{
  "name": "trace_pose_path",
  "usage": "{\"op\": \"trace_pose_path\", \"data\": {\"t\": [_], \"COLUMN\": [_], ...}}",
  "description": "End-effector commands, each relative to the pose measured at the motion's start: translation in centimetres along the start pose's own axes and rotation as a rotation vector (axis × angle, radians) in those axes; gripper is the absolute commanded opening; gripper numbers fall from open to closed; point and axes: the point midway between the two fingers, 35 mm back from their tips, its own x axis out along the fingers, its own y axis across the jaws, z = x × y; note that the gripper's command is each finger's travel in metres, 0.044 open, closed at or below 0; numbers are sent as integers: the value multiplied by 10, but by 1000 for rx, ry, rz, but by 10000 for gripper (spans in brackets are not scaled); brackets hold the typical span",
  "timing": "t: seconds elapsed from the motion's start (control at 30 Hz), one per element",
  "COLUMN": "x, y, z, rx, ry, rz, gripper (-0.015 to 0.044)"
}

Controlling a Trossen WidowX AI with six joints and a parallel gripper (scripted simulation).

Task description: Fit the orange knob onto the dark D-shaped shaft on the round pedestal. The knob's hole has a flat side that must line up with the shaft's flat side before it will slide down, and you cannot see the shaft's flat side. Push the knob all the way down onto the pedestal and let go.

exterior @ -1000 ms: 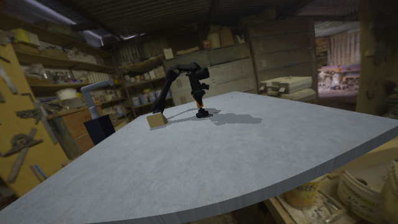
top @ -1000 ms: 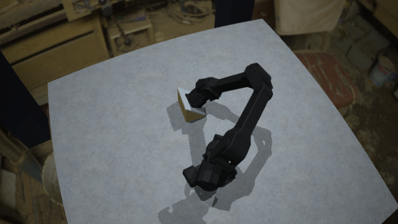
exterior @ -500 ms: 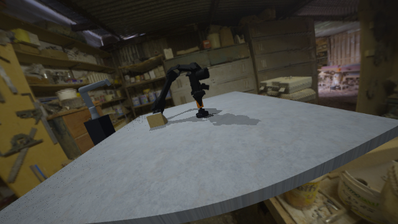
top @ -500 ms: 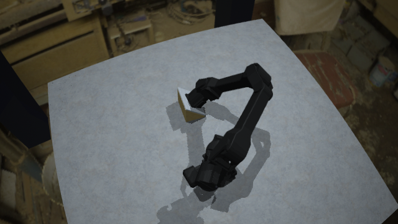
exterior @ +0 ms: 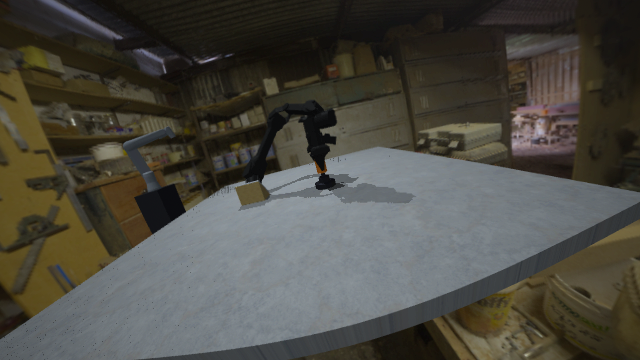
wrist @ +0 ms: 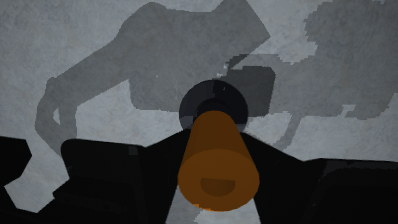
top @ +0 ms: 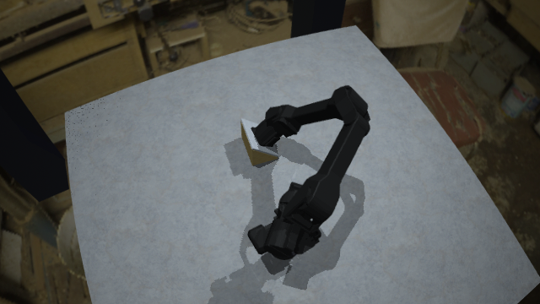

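The orange knob (exterior: pixel 319 170) (wrist: pixel 218 175) is held upright between the fingers of my gripper (exterior: pixel 320 161) (wrist: pixel 214 135), which is shut on it. Its near end in the wrist view shows a D-shaped recess with the flat side toward the top of the picture. The dark round pedestal (exterior: pixel 325 183) (wrist: pixel 187 102) stands on the table directly below the knob. The knob's lower end is at the top of the pedestal's shaft, above the wide base. The shaft is mostly hidden behind the knob, and its flat side cannot be seen. In the top view the arm hides knob and pedestal.
A tan wedge-shaped block (top: pixel 263 158) (exterior: pixel 252 194) with a pale sloping face stands beside the arm's base, away from the pedestal. The grey table (top: pixel 169 211) (exterior: pixel 300 260) carries broad shadows of the arm around the pedestal.
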Motion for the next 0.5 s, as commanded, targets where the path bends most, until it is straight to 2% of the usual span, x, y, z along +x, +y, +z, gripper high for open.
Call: {"op": "trace_pose_path", "data": {"t": [0.0,0.23,0.47], "x": [-4,-3,-1], "y": [1,0,0], "z": [1,2,1], "rx": [-2,-201,-211], "ry": [-2,-2,-2], "rz": [0,0,0], "gripper": [0,0,0]}}
